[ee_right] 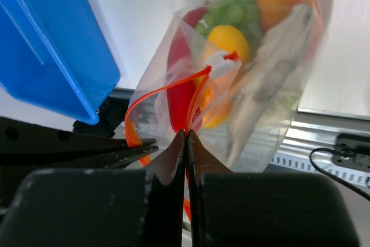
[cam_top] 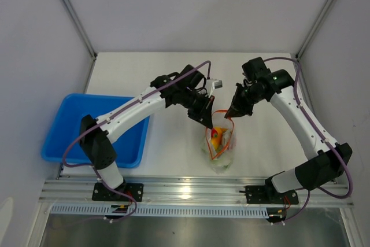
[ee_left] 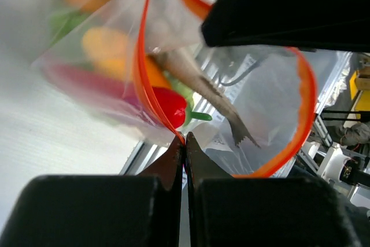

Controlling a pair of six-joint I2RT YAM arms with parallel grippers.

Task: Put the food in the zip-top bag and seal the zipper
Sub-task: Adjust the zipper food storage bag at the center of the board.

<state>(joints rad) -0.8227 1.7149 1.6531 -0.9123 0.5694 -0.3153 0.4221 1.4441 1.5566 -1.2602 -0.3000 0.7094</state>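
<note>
Centre frame, left gripper (cam_top: 207, 122) and right gripper (cam_top: 231, 115) each pinch tight on the red zipper (ee_left: 139, 73), mouth gaping between. Zip-top bag (cam_top: 221, 151) just below, food (cam_top: 216, 136) inside. Blue tray (cam_top: 63, 137) lower left, well apart; table (cam_top: 144, 67) edges walled

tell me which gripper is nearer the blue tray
Left. The left gripper pinches the bag's mouth on the side toward the blue tray; the right gripper pinches the far side.

The left arm (cam_top: 130, 110) and right arm (cam_top: 303, 122) share white shells, black joints, purple cables (cam_top: 296, 85).
</note>
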